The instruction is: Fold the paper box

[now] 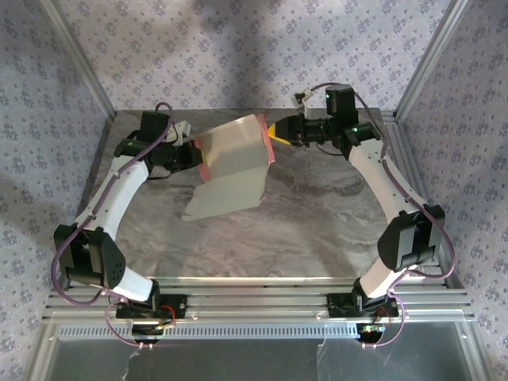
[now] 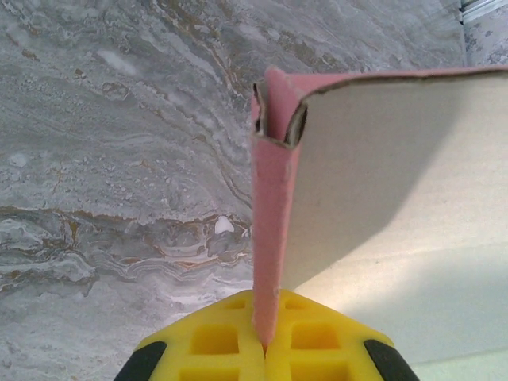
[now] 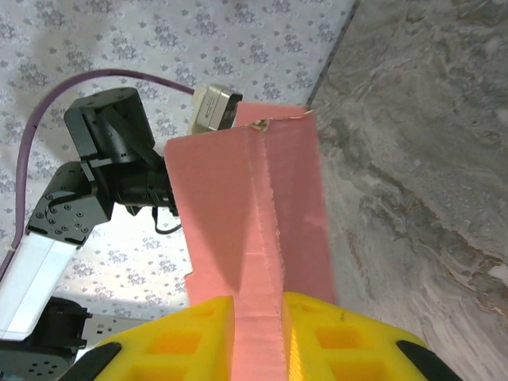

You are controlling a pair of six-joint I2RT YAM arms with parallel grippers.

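At the paper box's left edge, the left gripper (image 1: 188,151) is clamped on a doubled pink flap. The left wrist view shows its yellow fingers (image 2: 208,343) pinched tight on that thin strip, with the box's pale inner face spreading off to the right. The paper box (image 1: 232,151) hangs between the two arms, lifted off the marble table (image 1: 333,222), its pale side turned up toward the top camera. A lower panel droops toward the table beneath the box; whether it touches, I cannot tell. At the box's right edge, the right gripper (image 1: 278,132) is partly open around a creased pink ridge. To fold well, I judge both grips should hold firm while one wrist turns slowly along the crease, so the thin card bends on its score line rather than tearing or slipping.
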